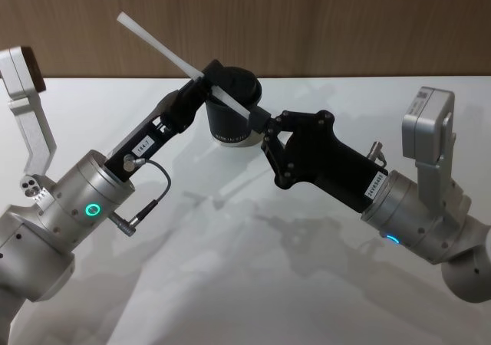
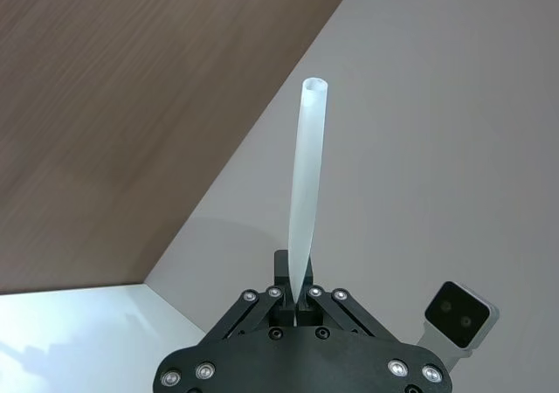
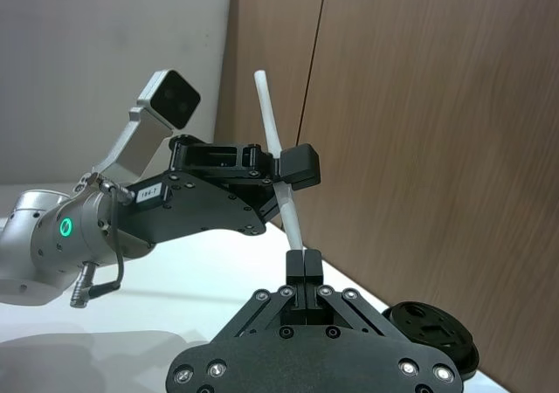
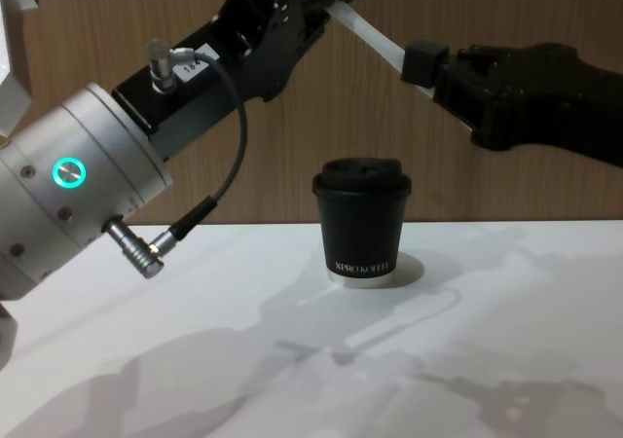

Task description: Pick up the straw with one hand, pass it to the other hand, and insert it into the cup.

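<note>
The white straw (image 1: pixel 165 50) hangs slanted in the air above the black lidded cup (image 1: pixel 229 126), which stands on the white table. My left gripper (image 1: pixel 201 80), with its silver wrist and green ring, is shut on the straw near its middle. The all-black right gripper (image 1: pixel 261 119) is shut on the straw's lower end. In the left wrist view the straw (image 2: pixel 306 192) rises from between the closed fingers (image 2: pixel 278 290). The right wrist view shows the straw (image 3: pixel 271 122) held by both my right gripper (image 3: pixel 303 266) and my left gripper (image 3: pixel 293 166). The chest view shows the cup (image 4: pixel 362 224) below the straw (image 4: pixel 375 37).
The white table (image 1: pixel 245 268) lies open in front of the cup. A brown wood-panel wall (image 1: pixel 307 23) stands behind the table's far edge. A thin black cable (image 1: pixel 157 180) loops off the left wrist.
</note>
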